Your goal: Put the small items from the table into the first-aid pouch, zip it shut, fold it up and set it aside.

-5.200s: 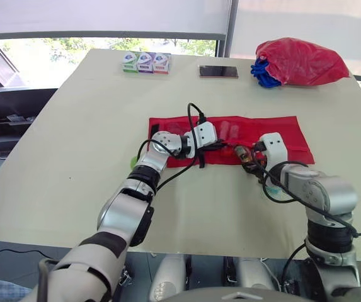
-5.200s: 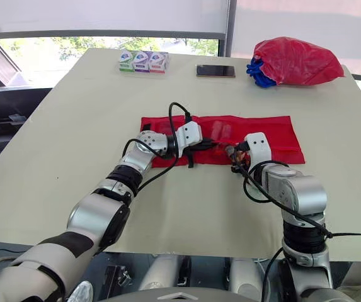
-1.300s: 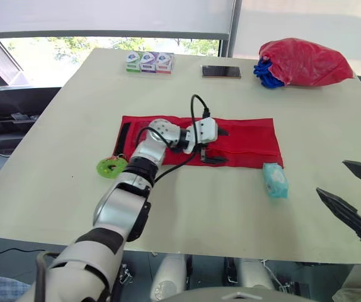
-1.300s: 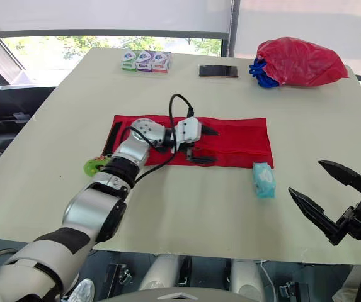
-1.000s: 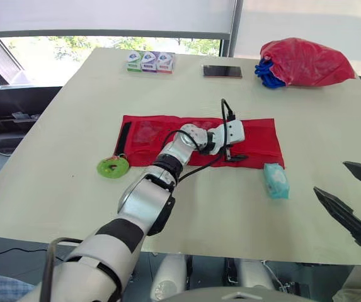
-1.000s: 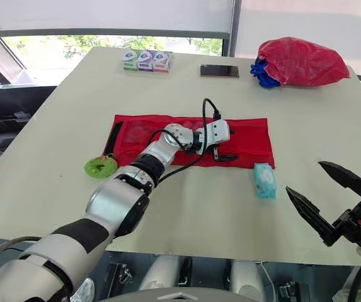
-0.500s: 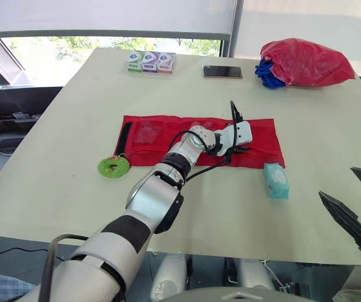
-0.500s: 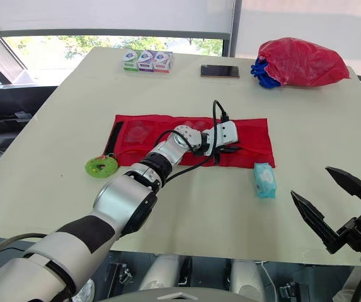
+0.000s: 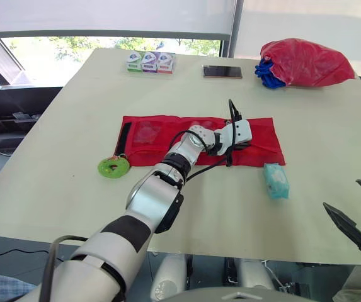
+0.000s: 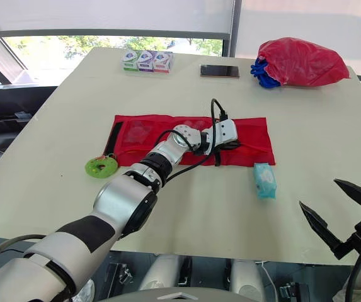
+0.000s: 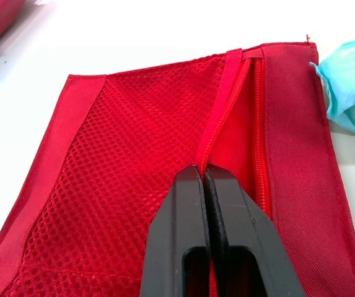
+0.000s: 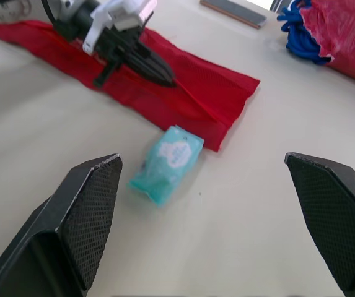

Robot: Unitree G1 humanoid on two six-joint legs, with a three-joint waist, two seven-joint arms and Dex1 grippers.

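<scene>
The red first-aid pouch (image 9: 265, 133) lies flat and unfolded mid-table, mesh side up. My left gripper (image 9: 247, 144) rests on its right part, shut on the zipper line (image 11: 227, 99); the pull itself is hidden between the fingers (image 11: 183, 210). A teal wipes pack (image 9: 275, 180) lies on the table just off the pouch's right front corner. A green ring-shaped item (image 9: 113, 167) sits off the pouch's left front corner. My right gripper (image 9: 341, 193) hangs open and holding nothing, raised over the table at the front right.
At the back of the table stand three small boxes (image 9: 150, 62), a phone (image 9: 222, 72) and a red bag with blue cord (image 9: 306, 61). Bare tabletop (image 9: 218, 207) stretches in front of the pouch.
My left gripper slid right along the pouch and went from open to shut on the zipper line. The right gripper rose and opened.
</scene>
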